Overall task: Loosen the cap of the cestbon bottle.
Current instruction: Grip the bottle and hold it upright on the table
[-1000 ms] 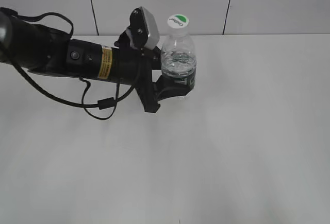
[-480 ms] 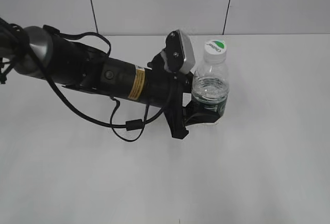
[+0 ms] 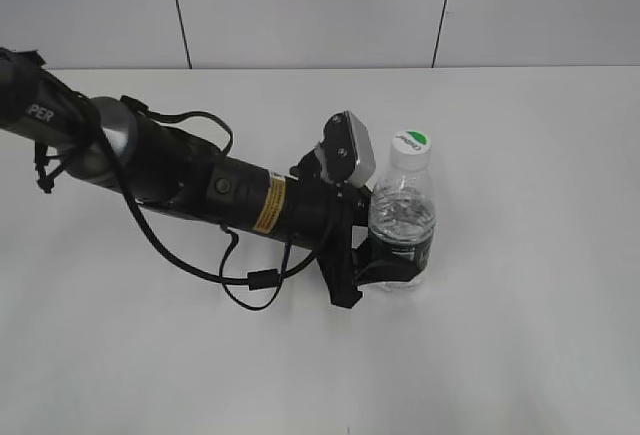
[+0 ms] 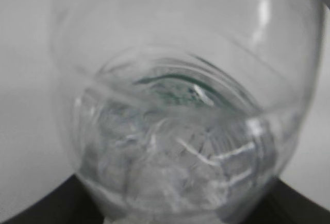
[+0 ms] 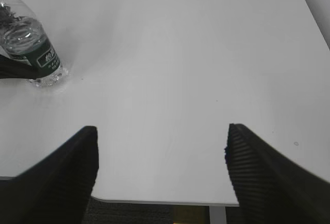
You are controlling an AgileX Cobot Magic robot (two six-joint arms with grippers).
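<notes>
The cestbon bottle (image 3: 402, 217) stands upright near the middle of the white table, clear, with a dark green label band. Its white cap (image 3: 410, 145) with a green mark is on top and nothing touches it. My left gripper (image 3: 392, 263) reaches in from the left and is shut on the bottle's lower body at the label. The left wrist view is filled by the blurred bottle (image 4: 175, 131), with dark fingers (image 4: 31, 211) at the bottom corners. My right gripper (image 5: 161, 152) is open and empty, far from the bottle (image 5: 31, 46), near the table's front edge.
The white table (image 3: 520, 335) runs back to a tiled wall (image 3: 300, 5). The left arm and its loose cable (image 3: 250, 280) lie across the left half. The table's front edge (image 5: 154, 201) shows between the right fingers.
The left arm has carried the bottle from the back of the table toward the front and right, then lowered it. The grip has stayed the same.
</notes>
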